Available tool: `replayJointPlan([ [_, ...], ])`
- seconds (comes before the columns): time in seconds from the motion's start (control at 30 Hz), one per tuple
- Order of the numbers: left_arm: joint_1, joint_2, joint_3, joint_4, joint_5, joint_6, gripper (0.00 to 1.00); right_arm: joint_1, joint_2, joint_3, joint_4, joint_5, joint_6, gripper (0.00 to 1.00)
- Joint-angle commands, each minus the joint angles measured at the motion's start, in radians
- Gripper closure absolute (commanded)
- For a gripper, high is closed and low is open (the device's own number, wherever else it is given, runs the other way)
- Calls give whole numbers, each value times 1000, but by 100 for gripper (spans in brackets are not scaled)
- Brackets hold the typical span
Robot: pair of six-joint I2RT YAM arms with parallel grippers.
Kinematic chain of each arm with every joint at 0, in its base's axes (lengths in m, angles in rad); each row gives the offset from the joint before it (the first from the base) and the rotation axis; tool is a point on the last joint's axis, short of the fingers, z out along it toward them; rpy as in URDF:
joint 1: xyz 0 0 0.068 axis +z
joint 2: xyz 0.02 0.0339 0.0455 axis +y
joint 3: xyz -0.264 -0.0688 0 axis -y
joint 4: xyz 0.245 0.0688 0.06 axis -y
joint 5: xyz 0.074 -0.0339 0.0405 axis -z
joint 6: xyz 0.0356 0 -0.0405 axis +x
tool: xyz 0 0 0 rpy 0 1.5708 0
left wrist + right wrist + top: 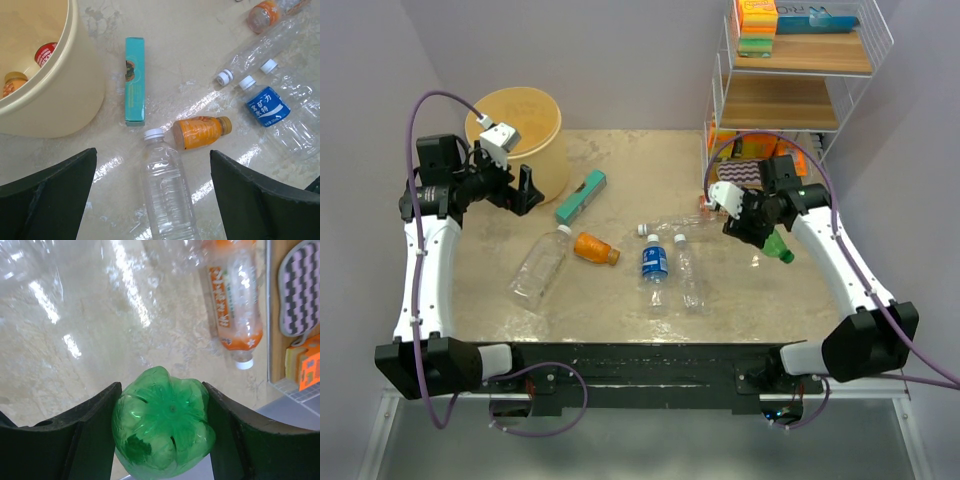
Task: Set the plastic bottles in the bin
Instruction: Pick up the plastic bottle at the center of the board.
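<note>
One green bottle [162,432] is squeezed tight in the right gripper [161,390]. Left gripper [152,154] is wide open, holding nothing. Six bottles [654,262] lie on the tan table [620,160]. Two more sit in the yellow bin [65,100]. Walls [620,60] are pale purple.

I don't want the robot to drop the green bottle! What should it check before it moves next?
1. Right pincer shut on the green bottle: ok, squeezed from both sides.
2. Green bottle lifted off the table: ok.
3. Room in the bin: ok, only a red-labelled bottle and an orange bottle show inside.
4. Way to the bin free: probably not ok, the left pincer hangs right beside it.
5. Left pincer open for the clear bottle under it: ok.
</note>
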Motion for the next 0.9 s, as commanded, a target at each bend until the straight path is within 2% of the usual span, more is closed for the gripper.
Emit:
replayJointPlan([
  [0.0,5,-26,21,17,94,-5,1,4,17,151,-58,-124,114,75],
  [0.2,6,-23,19,19,176,-22,1,4,48,298,-87,-251,216,76],
  [0.6,-1,-22,10,77,325,-110,1,2,105,483,-49,-506,437,77],
  [0.87,-56,-29,-2,163,343,-215,1,2,123,553,16,-650,576,77],
])
